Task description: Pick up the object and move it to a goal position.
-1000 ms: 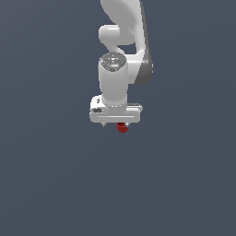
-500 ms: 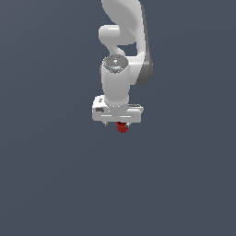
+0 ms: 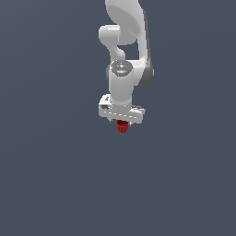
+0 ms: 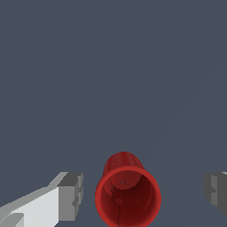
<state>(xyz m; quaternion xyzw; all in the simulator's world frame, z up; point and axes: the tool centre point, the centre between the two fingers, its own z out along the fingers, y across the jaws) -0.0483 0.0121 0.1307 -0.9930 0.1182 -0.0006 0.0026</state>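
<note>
The object is a tiny bright red cup [image 3: 122,126] with a hollow rim. In the exterior view it shows just below the white gripper [image 3: 121,120]. In the wrist view the red cup [image 4: 127,193] lies between the two grey fingertips. One fingertip [image 4: 71,195] is close to the cup's side with a thin gap. The other fingertip [image 4: 216,191] stands well apart from it. The gripper [image 4: 144,193] is open, with the fingers on either side of the cup and not touching it. The fingertips show just below the hand in the exterior view.
A plain dark grey surface [image 3: 55,175] fills both views. The white arm [image 3: 126,37] rises above the gripper. No goal marker shows.
The wrist has come down a little and the hand has turned slightly over the cup. The red cup has stayed in place.
</note>
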